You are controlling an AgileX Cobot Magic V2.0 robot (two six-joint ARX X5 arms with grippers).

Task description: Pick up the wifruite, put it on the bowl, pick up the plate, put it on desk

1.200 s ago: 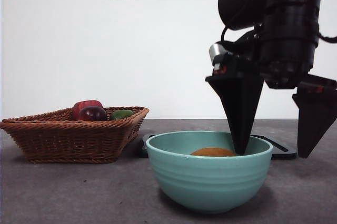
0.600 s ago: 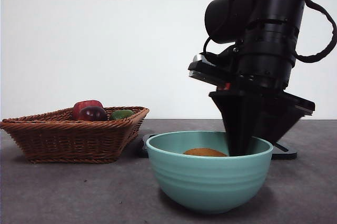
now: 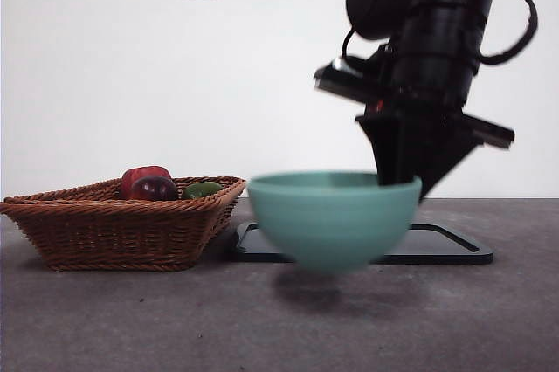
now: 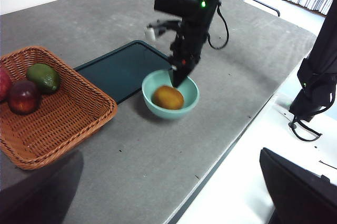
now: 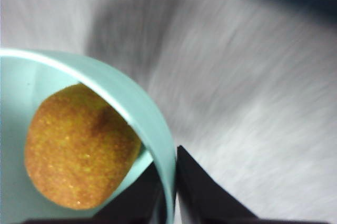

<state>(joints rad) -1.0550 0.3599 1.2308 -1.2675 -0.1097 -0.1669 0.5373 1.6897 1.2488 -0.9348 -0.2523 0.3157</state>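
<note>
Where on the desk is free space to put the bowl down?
The right gripper pinches the bowl rim, wifruite inside, raised above the desk. Bare desk lies in front of the basket and the black tray. The back row, basket beside tray, is crowded.

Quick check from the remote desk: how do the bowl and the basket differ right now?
The bowl is smooth mint-teal and round; the basket is brown wicker with squared sides. The bowl is lifted clear of the desk, its rim pinched in the right gripper; the basket rests on the desk, untouched. The bowl holds one brownish-orange fruit; the basket holds dark red and green fruit. Both are open-topped and hold fruit.
</note>
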